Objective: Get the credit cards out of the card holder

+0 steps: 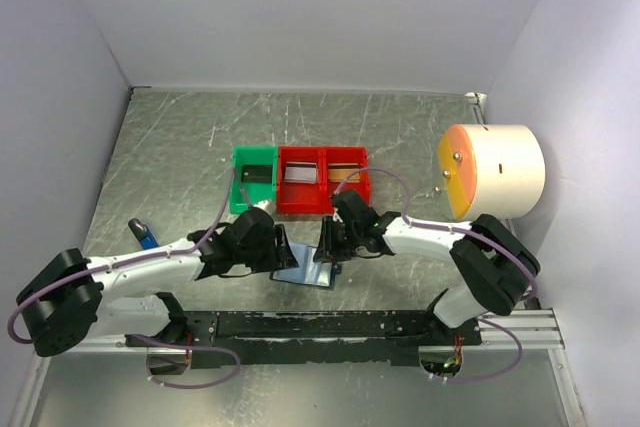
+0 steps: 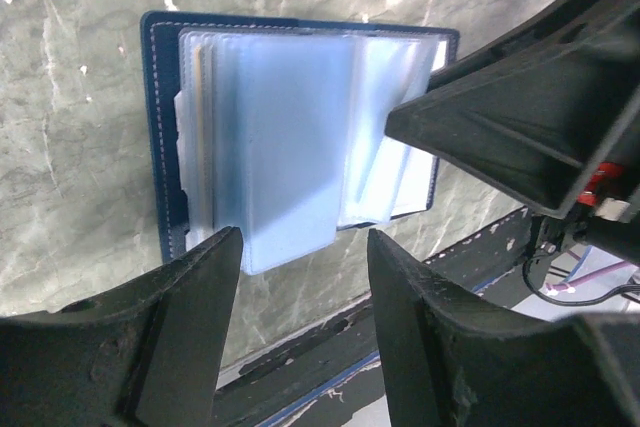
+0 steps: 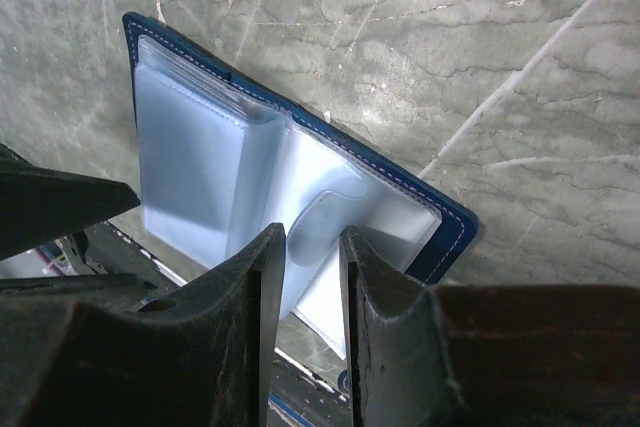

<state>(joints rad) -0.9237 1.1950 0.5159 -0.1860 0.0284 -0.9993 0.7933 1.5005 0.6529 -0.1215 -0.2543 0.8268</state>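
The card holder (image 1: pixel 305 272) lies open on the table between my two grippers, navy cover down and frosted blue-grey sleeves up. It also shows in the left wrist view (image 2: pixel 290 137) and the right wrist view (image 3: pixel 220 167). No card shows plainly in the sleeves. My left gripper (image 2: pixel 302 247) is partly open, with the left-hand sleeves between its jaws. My right gripper (image 3: pixel 313 247) has its jaws a narrow gap apart at the right-hand sleeves, with a clear sleeve between them. A dark card (image 1: pixel 258 175), a silvery card (image 1: pixel 298 174) and a tan-brown card (image 1: pixel 346 174) lie in the bins.
A green bin (image 1: pixel 240 197) and a red two-part bin (image 1: pixel 322 203) stand just behind the grippers. A large white cylinder with an orange face (image 1: pixel 495 172) sits at the right. A small bright-blue tag (image 1: pixel 146 235) lies at the left. The black base rail (image 1: pixel 330 325) runs along the near edge.
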